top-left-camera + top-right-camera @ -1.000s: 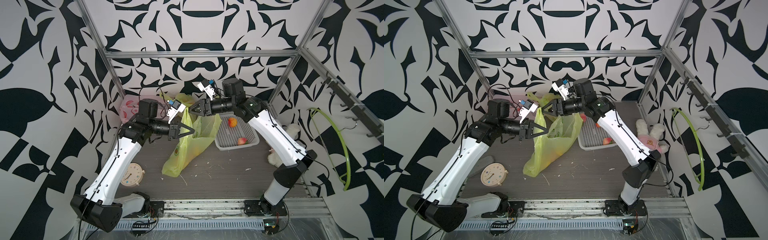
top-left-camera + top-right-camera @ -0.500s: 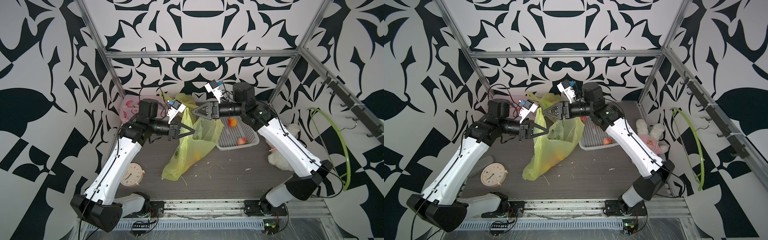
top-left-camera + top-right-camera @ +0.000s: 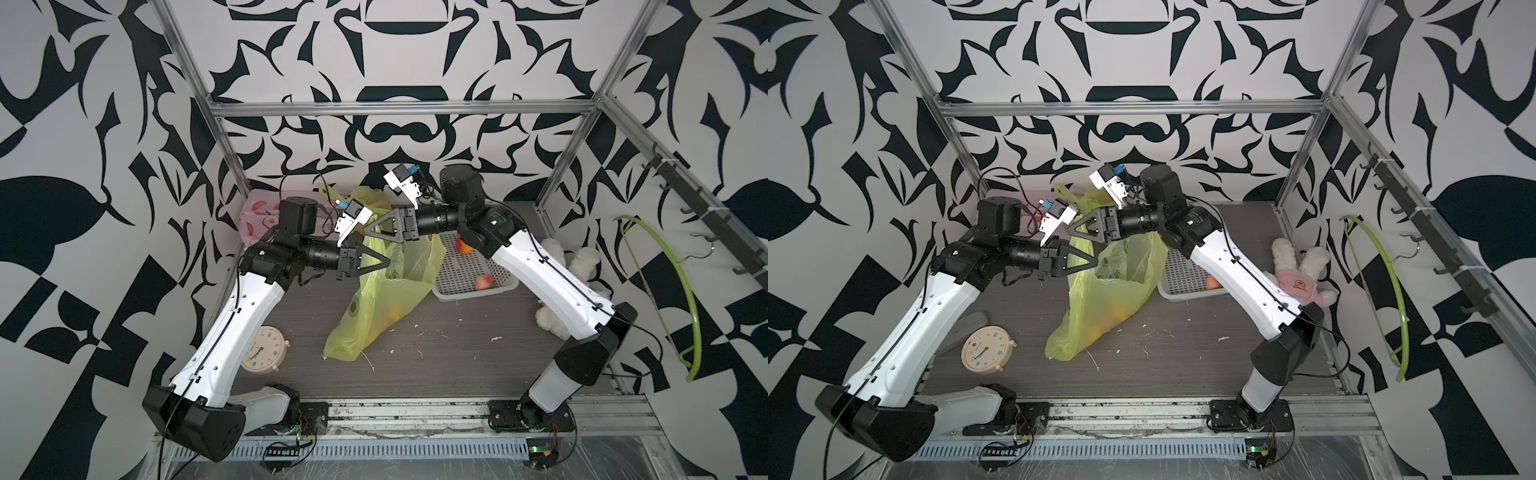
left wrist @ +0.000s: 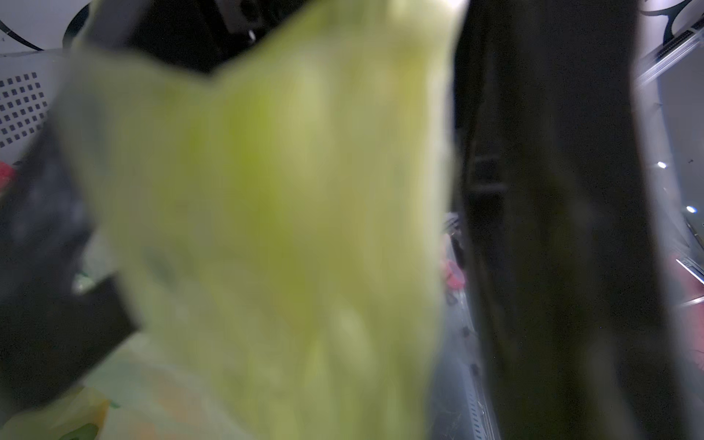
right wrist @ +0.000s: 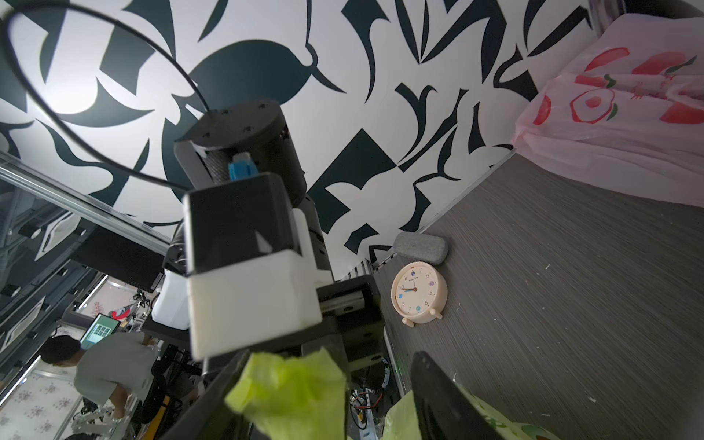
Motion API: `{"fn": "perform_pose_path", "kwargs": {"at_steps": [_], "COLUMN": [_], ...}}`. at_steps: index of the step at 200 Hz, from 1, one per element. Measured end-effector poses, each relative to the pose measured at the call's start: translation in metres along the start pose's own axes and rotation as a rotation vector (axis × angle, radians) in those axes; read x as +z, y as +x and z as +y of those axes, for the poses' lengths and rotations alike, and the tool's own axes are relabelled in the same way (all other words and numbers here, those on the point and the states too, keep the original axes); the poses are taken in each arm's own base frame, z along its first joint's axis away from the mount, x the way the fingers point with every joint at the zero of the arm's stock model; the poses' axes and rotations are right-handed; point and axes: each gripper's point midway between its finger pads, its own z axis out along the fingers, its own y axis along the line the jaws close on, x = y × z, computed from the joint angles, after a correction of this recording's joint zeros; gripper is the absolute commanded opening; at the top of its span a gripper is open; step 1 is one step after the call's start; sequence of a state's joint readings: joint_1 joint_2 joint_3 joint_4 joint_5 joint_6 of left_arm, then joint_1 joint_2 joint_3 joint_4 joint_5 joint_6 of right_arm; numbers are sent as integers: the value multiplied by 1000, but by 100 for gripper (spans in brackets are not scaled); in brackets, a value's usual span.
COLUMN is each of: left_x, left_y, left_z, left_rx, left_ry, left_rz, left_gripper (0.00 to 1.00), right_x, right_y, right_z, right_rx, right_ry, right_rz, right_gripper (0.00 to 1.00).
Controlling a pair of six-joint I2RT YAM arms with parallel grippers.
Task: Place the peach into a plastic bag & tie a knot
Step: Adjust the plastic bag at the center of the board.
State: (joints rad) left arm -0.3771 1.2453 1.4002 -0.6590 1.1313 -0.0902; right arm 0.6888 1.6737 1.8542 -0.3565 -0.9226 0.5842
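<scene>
While the left gripper (image 3: 386,262) clamps the yellow bag (image 3: 374,320) at its mouth's nine-o'clock side, the right gripper (image 5: 331,365), jaws apart, apparently straddles a handle (image 5: 289,384).

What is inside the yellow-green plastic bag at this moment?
Through the translucent plastic bag, an orange-yellow fruit shows low down in both top views. The film blurs it, so how many there are, and whether it is a peach, cannot be told.

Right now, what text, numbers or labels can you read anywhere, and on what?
"2", "4", "5": numerals on the clock dial; its other marks are too small.
Green print on the yellow bag: too blurred to read.
Red print on the pink bag: no readable words.
</scene>
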Motion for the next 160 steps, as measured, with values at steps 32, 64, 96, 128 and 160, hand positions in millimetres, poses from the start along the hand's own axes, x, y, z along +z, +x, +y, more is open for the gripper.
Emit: {"fn": "perform_pose_path", "kwargs": {"at_steps": [32, 64, 96, 128, 160], "left_x": [0, -6, -28, -46, -54], "left_y": [-1, -3, 0, -10, -25], "left_z": [3, 19, 18, 10, 22], "left_rx": [3, 11, 88, 182, 218], "left_ry": [-19, -167, -352, -453, -534], "left_rz": [-3, -31, -128, -233, -296], "left_gripper": [49, 73, 80, 84, 88], "right_x": [3, 0, -3, 3, 13], "right_y": [1, -6, -15, -31, -42], "right_z": [-3, -12, -5, 29, 33], "right_rx": [14, 26, -9, -78, -93], "right_ry": [18, 115, 264, 309, 352], "right_rz": [2, -34, -87, -133, -160], "right_gripper": [3, 0, 0, 0, 0]}}
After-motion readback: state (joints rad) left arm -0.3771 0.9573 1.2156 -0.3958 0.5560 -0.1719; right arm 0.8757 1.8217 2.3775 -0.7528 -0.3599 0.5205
